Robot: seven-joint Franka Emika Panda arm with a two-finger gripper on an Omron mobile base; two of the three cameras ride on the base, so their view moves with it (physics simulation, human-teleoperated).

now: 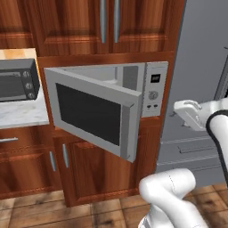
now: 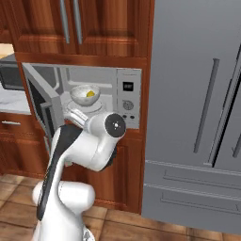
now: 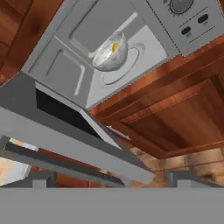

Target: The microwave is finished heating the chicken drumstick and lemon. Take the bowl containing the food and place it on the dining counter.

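A: Bowl (image 2: 85,96) sits on the turntable (image 3: 127,65) inside the microwave (image 1: 151,89), door (image 1: 91,113) swung open. I see the lemon (image 2: 90,94) in it; the drumstick I cannot make out, maybe the rim hides it.

B: And the gripper (image 3: 111,177)?

A: Jaws are spread wide, holding nothing. It waits outside, in front of the cavity and well apart from the bowl.

B: So the step is the reach. How to do it well?

A: I think the hand must go in to the right of the door edge, which hangs near it. Then put 1 finger inside the rim and 1 outside, on the near side, and close gently. Lift only a little, keep the bowl level, and pull straight out.
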